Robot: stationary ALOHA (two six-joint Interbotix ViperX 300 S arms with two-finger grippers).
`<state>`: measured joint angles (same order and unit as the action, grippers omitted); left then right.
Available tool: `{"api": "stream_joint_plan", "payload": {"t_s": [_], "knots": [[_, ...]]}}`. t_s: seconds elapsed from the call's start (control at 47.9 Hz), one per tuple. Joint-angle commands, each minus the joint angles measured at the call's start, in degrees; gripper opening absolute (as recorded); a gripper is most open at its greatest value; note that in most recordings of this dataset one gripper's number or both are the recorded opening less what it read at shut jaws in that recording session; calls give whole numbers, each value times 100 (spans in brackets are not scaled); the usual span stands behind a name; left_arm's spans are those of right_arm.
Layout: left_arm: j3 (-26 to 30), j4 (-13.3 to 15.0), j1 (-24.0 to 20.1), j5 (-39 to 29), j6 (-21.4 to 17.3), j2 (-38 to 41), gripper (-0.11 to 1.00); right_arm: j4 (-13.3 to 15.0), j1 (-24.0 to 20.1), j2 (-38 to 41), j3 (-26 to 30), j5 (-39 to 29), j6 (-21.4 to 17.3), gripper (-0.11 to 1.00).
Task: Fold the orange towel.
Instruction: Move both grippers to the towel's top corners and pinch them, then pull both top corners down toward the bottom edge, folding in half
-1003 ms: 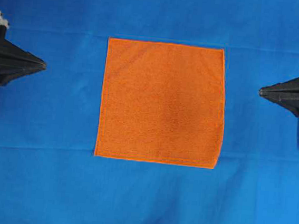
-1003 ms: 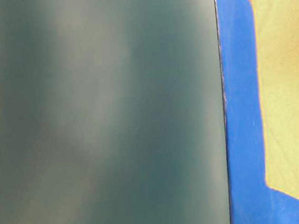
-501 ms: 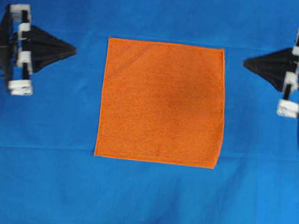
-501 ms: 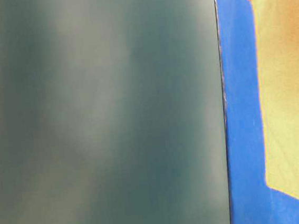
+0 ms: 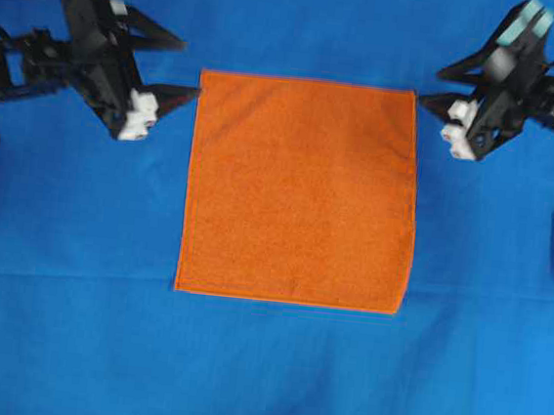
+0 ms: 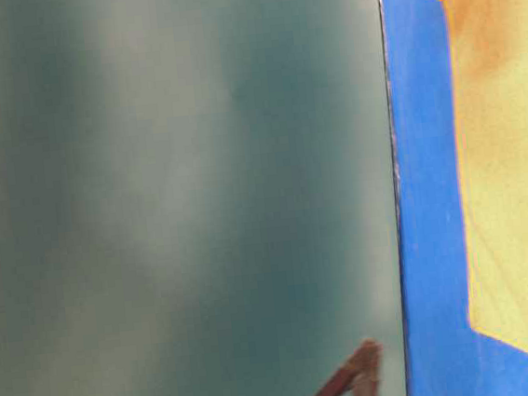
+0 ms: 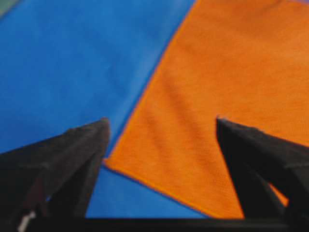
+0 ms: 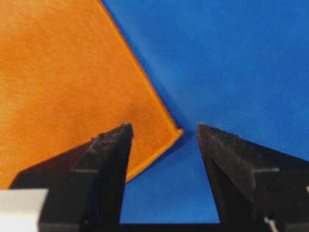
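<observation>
The orange towel (image 5: pixel 301 190) lies flat and unfolded on the blue cloth, a square with a thin hem. My left gripper (image 5: pixel 187 67) hovers just outside its far left corner, open and empty. In the left wrist view that towel corner (image 7: pixel 145 159) lies between the spread fingers of the left gripper (image 7: pixel 161 121). My right gripper (image 5: pixel 432 87) stands open and empty beside the far right corner. The right wrist view shows the towel (image 8: pixel 63 82) with its corner tip between the fingers of the right gripper (image 8: pixel 164 126). Neither gripper touches the towel.
The blue cloth (image 5: pixel 261 373) covers the whole table, with faint creases. In the table-level view a blurred grey-green surface (image 6: pixel 171 207) fills the left part. Beside it show a strip of blue cloth (image 6: pixel 427 192) and the towel's edge (image 6: pixel 513 165).
Both arms have swung in from the side edges towards the towel's far corners. Both grippers, shut a second ago, now stand open.
</observation>
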<state>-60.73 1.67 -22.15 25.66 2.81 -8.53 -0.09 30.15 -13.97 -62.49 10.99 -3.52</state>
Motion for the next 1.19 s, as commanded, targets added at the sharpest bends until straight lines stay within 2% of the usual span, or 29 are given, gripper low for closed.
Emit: {"api": "stream_joint_plan", "payload": {"t_s": [0.0,0.313,0.564,0.668,0.731,0.794,0.835,0.898,0.982,1.17], "knots": [[193,9,-114,202,0,413,91,35,44,352,202,211,18,57],[650,9,-290,299,-62,1521,90,79,149,1468,492,589,35,58],[782,0,-431,70,-132,1819,85,79,193,1608,492,729,35,53],[844,0,-396,-272,-246,1916,71,79,193,1608,501,747,35,41],[879,0,-334,-396,-352,1969,57,79,193,1608,501,747,44,28],[905,0,-272,-431,-422,1995,38,79,193,1608,483,747,35,10],[914,0,-237,-431,-483,2004,28,79,193,1608,475,747,35,4],[923,0,-220,-439,-536,2004,13,62,193,1608,466,747,18,3],[932,0,-220,-457,-563,2004,2,53,193,1600,457,747,0,3],[958,0,-220,-483,-571,1942,1,44,193,1582,457,747,-35,3]]}}
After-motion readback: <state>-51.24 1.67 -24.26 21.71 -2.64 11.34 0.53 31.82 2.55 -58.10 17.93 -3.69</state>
